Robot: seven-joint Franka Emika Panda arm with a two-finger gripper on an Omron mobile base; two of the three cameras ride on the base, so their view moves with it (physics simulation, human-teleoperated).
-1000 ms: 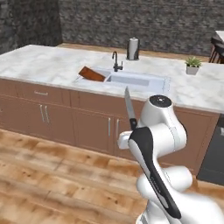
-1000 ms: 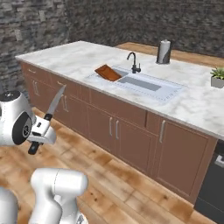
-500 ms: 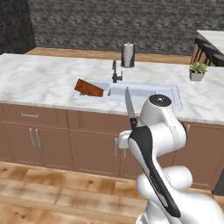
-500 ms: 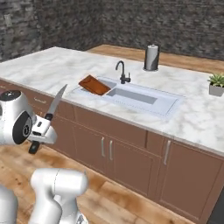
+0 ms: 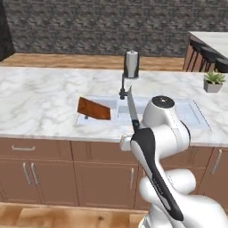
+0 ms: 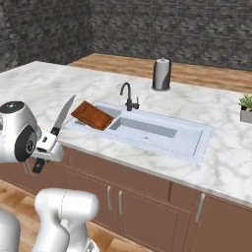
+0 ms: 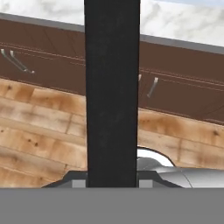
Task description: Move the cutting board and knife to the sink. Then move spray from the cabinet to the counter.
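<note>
My gripper [image 6: 46,146] is shut on the knife, held in front of the counter [image 5: 40,100] and short of its edge. The silver blade [image 5: 132,109] points up and slightly away, seen also as the blade [image 6: 63,115] in the right base view. In the hand view the black handle [image 7: 111,92] runs straight up the middle. The reddish-brown cutting board [image 5: 93,109] leans tilted in the left end of the sink [image 5: 196,116]; it appears as the board [image 6: 92,114] beside the basin [image 6: 162,130]. The spray is out of view.
A black faucet [image 5: 122,87] rises behind the sink, with a paper towel roll [image 5: 131,64] further back. A potted plant [image 5: 213,81] stands at the counter's right. Brown drawer fronts [image 7: 183,83] and wooden floor [image 7: 39,131] lie below the hand.
The whole scene has shifted: the base has driven and turned toward the sink, which is now closer and more central. The knife stays in the gripper in the same pose.
</note>
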